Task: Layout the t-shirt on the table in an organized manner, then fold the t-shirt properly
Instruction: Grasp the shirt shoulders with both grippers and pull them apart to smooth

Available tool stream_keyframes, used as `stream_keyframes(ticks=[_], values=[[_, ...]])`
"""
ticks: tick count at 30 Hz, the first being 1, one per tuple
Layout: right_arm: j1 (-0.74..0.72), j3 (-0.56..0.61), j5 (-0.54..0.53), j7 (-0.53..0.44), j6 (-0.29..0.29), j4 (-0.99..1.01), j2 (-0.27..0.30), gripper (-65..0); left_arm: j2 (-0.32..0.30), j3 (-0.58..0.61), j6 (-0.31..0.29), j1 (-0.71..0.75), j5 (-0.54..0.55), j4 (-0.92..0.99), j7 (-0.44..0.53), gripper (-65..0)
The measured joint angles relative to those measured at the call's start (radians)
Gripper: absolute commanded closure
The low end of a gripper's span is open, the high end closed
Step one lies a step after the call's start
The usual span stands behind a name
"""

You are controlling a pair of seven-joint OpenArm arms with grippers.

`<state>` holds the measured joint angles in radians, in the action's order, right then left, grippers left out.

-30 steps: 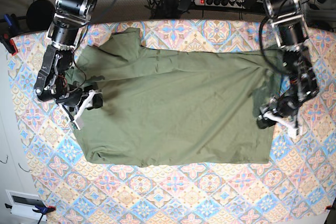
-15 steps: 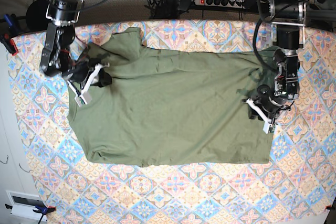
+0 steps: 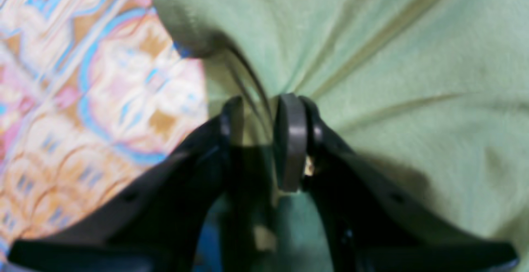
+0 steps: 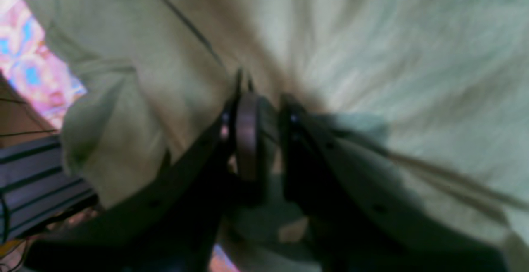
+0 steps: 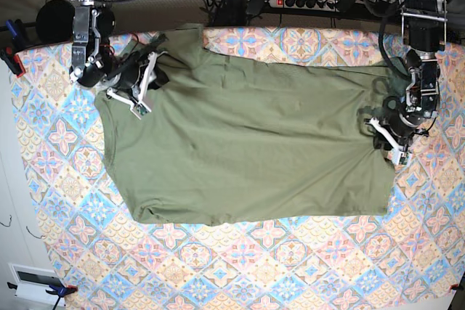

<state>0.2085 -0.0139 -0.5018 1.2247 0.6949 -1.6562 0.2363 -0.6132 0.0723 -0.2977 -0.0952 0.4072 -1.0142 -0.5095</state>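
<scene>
The wide bench (image 5: 218, 266) under its blue, pink and cream tile-pattern cloth is carrying the plain olive-green cotton t-shirt (image 5: 240, 143), lying spread across it. The left gripper (image 3: 264, 110) is pinching the shirt's edge; the right gripper (image 4: 264, 106) is clamping gathered fabric.

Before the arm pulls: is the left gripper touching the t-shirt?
Touching. The left wrist view shows the left gripper pinching a fold of the t-shirt.
</scene>
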Motion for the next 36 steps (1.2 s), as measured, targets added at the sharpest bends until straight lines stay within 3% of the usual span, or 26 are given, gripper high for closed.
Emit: stream_keyframes(ticks=[6, 8, 11, 13, 17, 24, 27, 31, 36], values=[[0.033, -0.100, 0.002, 0.051, 0.008, -0.070, 0.002, -9.0, -0.018, -0.108, -0.002, 0.019, 0.035, 0.015, -0.042, -14.1], [0.043, -0.152, 0.062, 0.096, 0.006, -0.114, 0.007, -9.1, -0.016, -0.174, 0.011, 0.026, 0.053, 0.020, -0.074, -14.1], [0.047, -0.230, 0.058, 0.090, 0.000, -0.197, 0.018, -11.2, -0.025, -0.218, 0.058, 0.051, 0.124, -0.033, -0.134, -14.2], [0.056, -0.263, 0.043, 0.073, 0.001, -0.238, 0.018, -14.7, -0.031, -0.233, 0.050, 0.111, 0.214, -0.102, -0.131, -14.2], [0.080, -0.284, 0.044, 0.089, 0.004, -0.248, 0.008, -19.1, -0.021, -0.272, 0.054, 0.203, 0.271, -0.236, -0.141, -14.2], [0.037, -0.282, 0.049, 0.097, 0.001, -0.248, 0.008, -18.9, -0.024, -0.288, 0.053, 0.233, 0.335, -0.372, -0.257, -14.2], [0.036, -0.279, 0.041, 0.114, 0.001, -0.250, 0.011, -18.9, -0.021, -0.365, 0.039, 0.306, 0.402, -0.467, -0.321, -14.4], [0.096, -0.279, 0.047, 0.125, 0.001, -0.250, 0.013, -18.9, -0.027, -0.475, 0.062, 0.419, 0.416, -0.575, -0.385, -20.1], [0.179, -0.279, 0.054, 0.129, 0.001, -0.258, 0.010, -19.0, -0.020, -0.572, 0.040, 0.556, 0.496, -0.681, -0.396, -22.3]])
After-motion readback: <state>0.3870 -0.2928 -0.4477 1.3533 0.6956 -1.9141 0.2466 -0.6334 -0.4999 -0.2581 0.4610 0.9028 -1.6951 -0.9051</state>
